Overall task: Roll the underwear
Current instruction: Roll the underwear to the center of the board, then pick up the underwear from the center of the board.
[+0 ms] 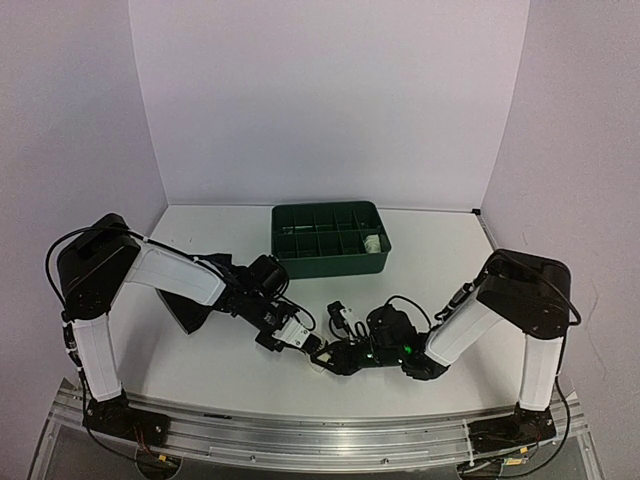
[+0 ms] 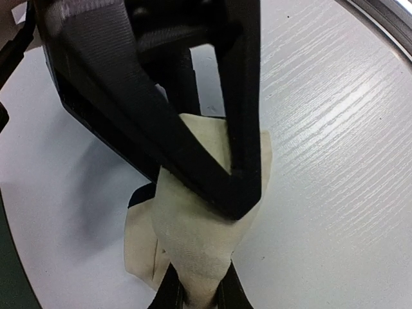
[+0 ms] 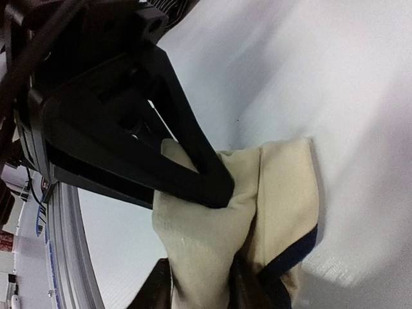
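Observation:
The cream underwear (image 2: 193, 238) with dark edging (image 3: 290, 254) is bunched between both grippers, low over the near middle of the white table. My left gripper (image 2: 196, 293) is shut on one fold, its fingers close together. In the right wrist view the left gripper's tip (image 3: 215, 187) pinches the cloth's upper edge. My right gripper (image 3: 203, 290) has the cream underwear (image 3: 199, 238) filling its jaws, which stand wider than the left's. From above, the left gripper (image 1: 308, 345) and right gripper (image 1: 336, 358) meet tip to tip and hide nearly all the cloth.
A dark green compartmented tray (image 1: 330, 262) stands at the back middle, with a pale rolled cloth (image 1: 372, 243) in a right-hand compartment. A dark shape (image 1: 190, 312) lies under the left arm. The table's metal front rail (image 1: 320, 425) runs close in front of the grippers.

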